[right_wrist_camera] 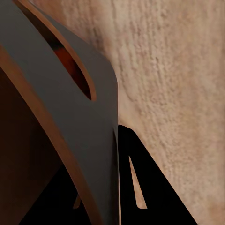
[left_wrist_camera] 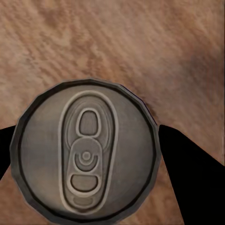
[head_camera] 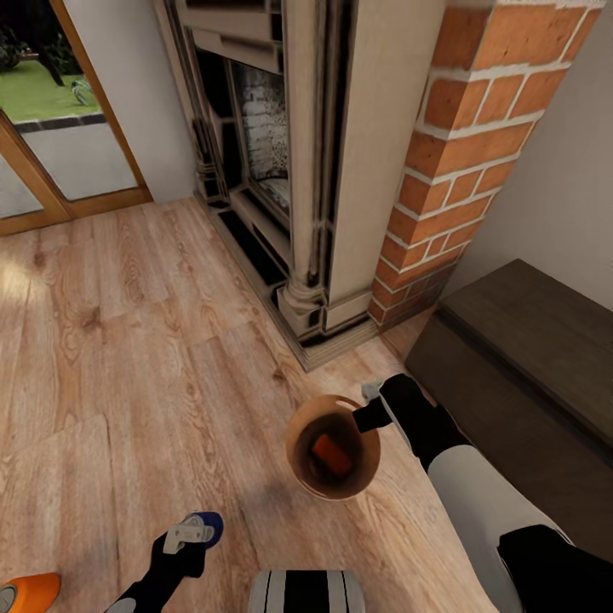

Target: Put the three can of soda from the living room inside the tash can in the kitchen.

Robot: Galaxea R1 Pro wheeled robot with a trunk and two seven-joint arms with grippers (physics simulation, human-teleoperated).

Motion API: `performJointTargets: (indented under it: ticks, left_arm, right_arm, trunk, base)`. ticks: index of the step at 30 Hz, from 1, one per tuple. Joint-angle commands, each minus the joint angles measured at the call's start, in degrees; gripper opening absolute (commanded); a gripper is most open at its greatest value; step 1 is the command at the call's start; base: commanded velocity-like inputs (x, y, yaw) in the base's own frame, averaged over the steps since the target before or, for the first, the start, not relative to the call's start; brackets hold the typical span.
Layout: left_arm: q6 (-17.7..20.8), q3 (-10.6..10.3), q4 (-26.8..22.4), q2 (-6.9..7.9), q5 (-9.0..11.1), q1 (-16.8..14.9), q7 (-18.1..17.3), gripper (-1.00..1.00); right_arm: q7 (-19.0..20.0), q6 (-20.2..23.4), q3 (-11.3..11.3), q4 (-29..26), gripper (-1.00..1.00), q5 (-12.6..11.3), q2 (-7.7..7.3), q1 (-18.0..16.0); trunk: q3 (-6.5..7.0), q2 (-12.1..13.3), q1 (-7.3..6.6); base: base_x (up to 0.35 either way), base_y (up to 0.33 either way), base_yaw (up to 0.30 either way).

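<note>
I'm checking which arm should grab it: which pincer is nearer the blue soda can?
Left. The left pincer sits right over the blue soda can, its fingers flanking the can's top. The right pincer is off at the trash can rim, gripping it.

The left gripper (head_camera: 189, 538) covers most of the blue can (head_camera: 207, 525); the orange can (head_camera: 27, 592) is cut by the frame's corner; inside the bin (head_camera: 334, 446), possibly another orange can (head_camera: 330, 455), half shadowed.

Soft, even daylight from the glass door (head_camera: 51, 128), a pale glare patch on the floor (head_camera: 128, 358); wrist views slightly blurred.
</note>
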Motion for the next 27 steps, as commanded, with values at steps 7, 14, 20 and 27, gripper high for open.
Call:
performJointTargets:
  ticks: [7, 14, 20, 27]
  left_arm:
    - [-1.0, 0.8, -1.0, 0.69, 0.5, -0.8, -0.9, -1.0]
    - [-5.7, 4.8, 3.6, 1.0, -6.1, -1.2, -1.8, -1.0]
    - [-5.8, 4.9, 3.7, 1.01, -6.2, -1.2, -1.8, -1.0]
    - [-5.8, 4.9, 3.7, 1.02, -6.2, -1.2, -1.8, -1.0]
  right_arm:
    - [-0.6, -0.1, -0.2, 0.7, -1.0, 0.5, 0.79, -1.0]
    - [-0.8, 3.9, 4.3, -3.6, -1.0, -7.9, 1.07, -4.0]
    - [-0.8, 3.9, 4.4, -3.8, -1.0, -7.8, 1.09, -4.1]
    - [-0.8, 3.9, 4.4, -3.8, -1.0, -7.8, 1.09, -4.1]
  trunk:
    - [0.65, 0.1, -0.05]
    - [2.2, 0.1, -0.23]
    - [3.53, 0.2, -0.38]
    - [5.08, 0.3, -0.57]
  base:
    - [0.0, 0.0, 0.0]
    - [0.0, 0.0, 0.0]
    - [0.0, 0.0, 0.0]
    - [0.0, 0.0, 0.0]
